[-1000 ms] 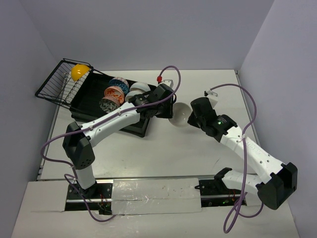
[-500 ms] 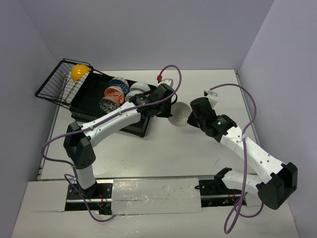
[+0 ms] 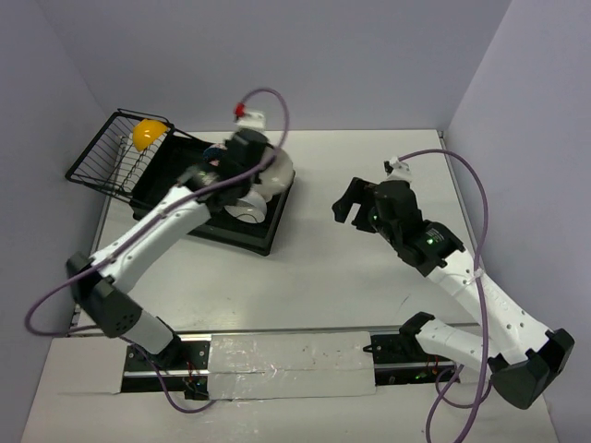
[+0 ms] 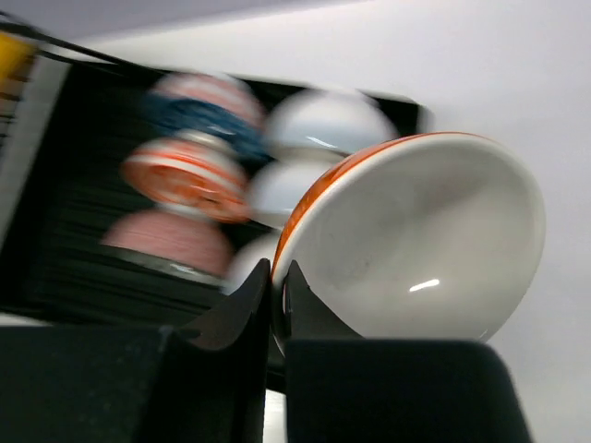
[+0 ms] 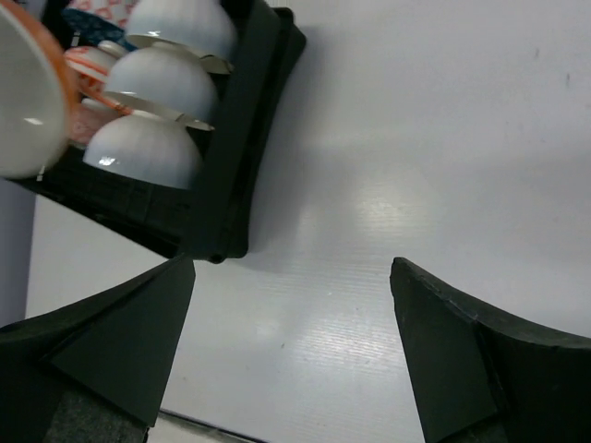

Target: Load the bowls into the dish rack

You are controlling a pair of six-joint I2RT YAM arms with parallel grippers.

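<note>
Now over the dish rack (image 5: 261, 111), the orange bowl (image 4: 416, 249), rim pinched in left gripper (image 4: 277, 272); right gripper (image 5: 294, 268) newly wide, empty.

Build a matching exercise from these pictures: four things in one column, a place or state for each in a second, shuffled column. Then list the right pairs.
Things
1. yellow bowl
2. orange-rimmed bowl
3. right fingers
4. three white bowls

Places or states
A. spread open above the table
B. lined up inside the dish rack
C. in the wire basket
D. clamped by its rim between the left fingers

Pairs: 1-C, 2-D, 3-A, 4-B
</note>
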